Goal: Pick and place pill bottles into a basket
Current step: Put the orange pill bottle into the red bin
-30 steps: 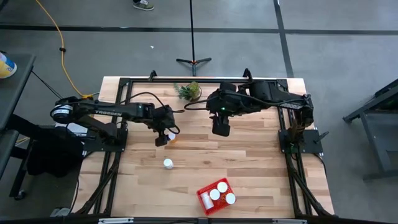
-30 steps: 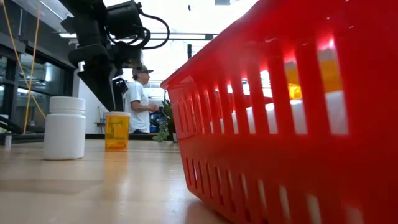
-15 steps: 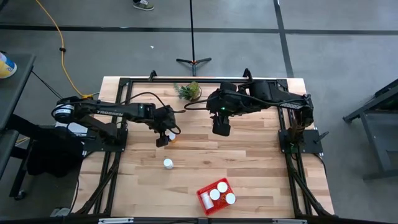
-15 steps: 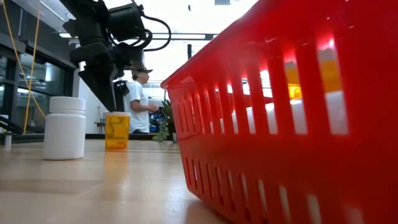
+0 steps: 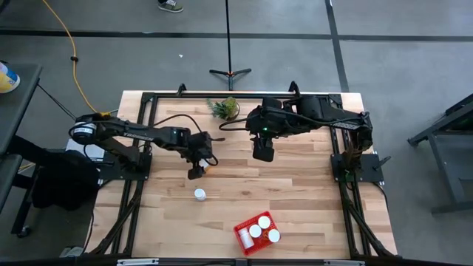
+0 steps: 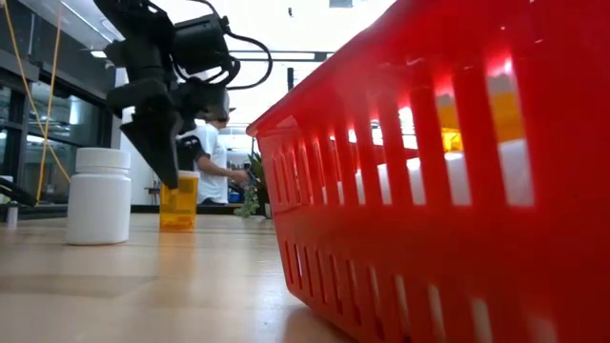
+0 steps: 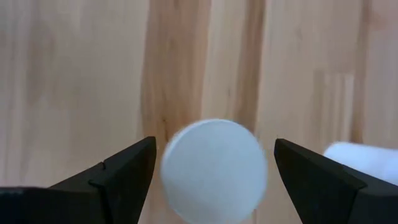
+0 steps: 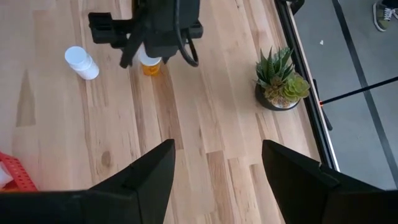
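An orange pill bottle with a white cap (image 6: 178, 202) stands upright on its base on the table; it also shows in the right wrist view (image 8: 149, 65). My left gripper (image 5: 196, 171) is open above it, pointing down. Its fingers stand on either side of the cap (image 7: 214, 168) without touching it. An all-white bottle (image 5: 199, 194) stands upright nearer the front. The red basket (image 5: 256, 231) sits near the table's front edge with white-capped bottles in it. My right gripper (image 5: 262, 154) is open and empty, hovering above the table's far middle.
A small green potted plant (image 5: 224, 108) stands at the table's far edge. A person stands in the room beyond the table in the low view (image 6: 205, 157). The black arm frames run along the table's left and right sides.
My left gripper has gone down and a little toward the table's near edge, onto the orange bottle. Its fingers now hang at the level of the cap. The bottle has not moved.
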